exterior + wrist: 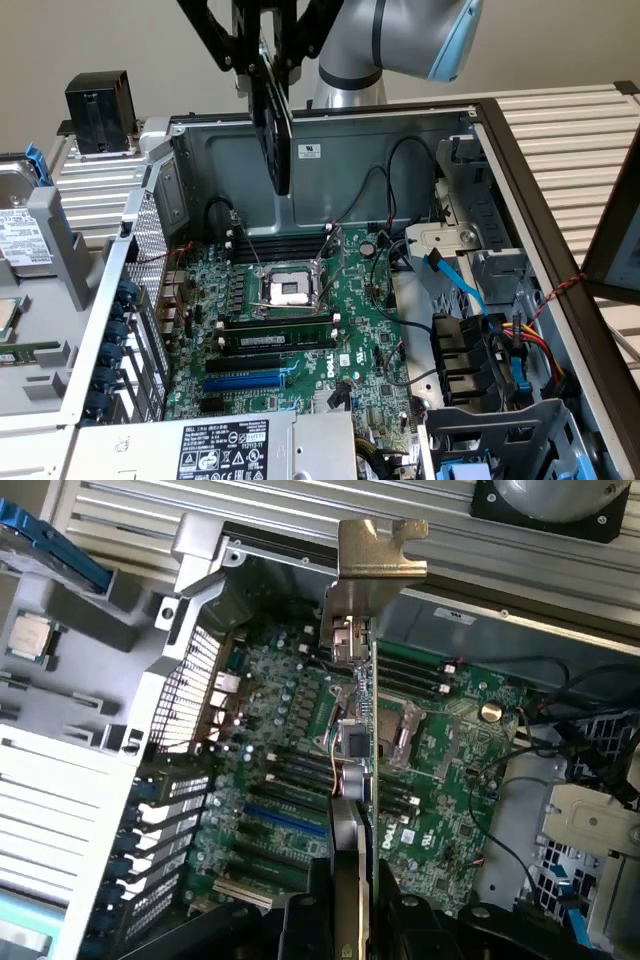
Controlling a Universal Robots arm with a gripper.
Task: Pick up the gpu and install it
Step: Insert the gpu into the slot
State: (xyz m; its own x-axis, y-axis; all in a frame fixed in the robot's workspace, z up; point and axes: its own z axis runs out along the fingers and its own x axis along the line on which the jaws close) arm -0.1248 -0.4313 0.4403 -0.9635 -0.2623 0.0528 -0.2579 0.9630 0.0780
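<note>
The gpu (278, 130) hangs edge-on above the back of the open computer case, a thin dark card with its silver end bracket (380, 545) at the far end in the wrist view. My gripper (268, 50) is shut on the card's upper edge, a black finger on each side. In the wrist view the gpu (352, 740) runs as a narrow strip out from my gripper (350, 920) over the green motherboard (450, 780). The card is clear of the motherboard (300, 320) and touches nothing. A blue expansion slot (245, 380) lies near the board's front edge.
The case's rear wall (330, 150) stands just behind the card. A CPU socket (285, 290) and memory sticks (275, 335) lie below. Loose cables (520, 340) and a drive cage (500, 430) crowd the exterior view's right. A power supply (225, 450) sits in front.
</note>
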